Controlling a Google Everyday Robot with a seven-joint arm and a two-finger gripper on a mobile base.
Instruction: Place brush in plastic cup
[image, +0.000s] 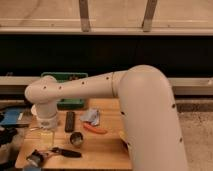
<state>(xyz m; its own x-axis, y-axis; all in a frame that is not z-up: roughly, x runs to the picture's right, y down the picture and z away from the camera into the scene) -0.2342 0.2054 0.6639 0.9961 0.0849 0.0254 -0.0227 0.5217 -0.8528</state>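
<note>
The brush (65, 152) is a slim black stick lying flat near the table's front edge. Its left end is against the light-blue plastic cup (33, 159) at the front left corner. The cup looks tipped, though I cannot tell for sure. My gripper (44, 140) hangs under the white wrist (45, 117), just above and behind the cup and the brush's left end. I cannot tell if it touches the brush.
A black remote (70, 121), a small metal tin (76, 139), a red-orange stick (95, 129) and a grey-blue cloth (91, 116) lie on the wooden table (105, 152). A green tray (70, 102) stands behind the arm. Blue items (10, 117) sit off the left edge.
</note>
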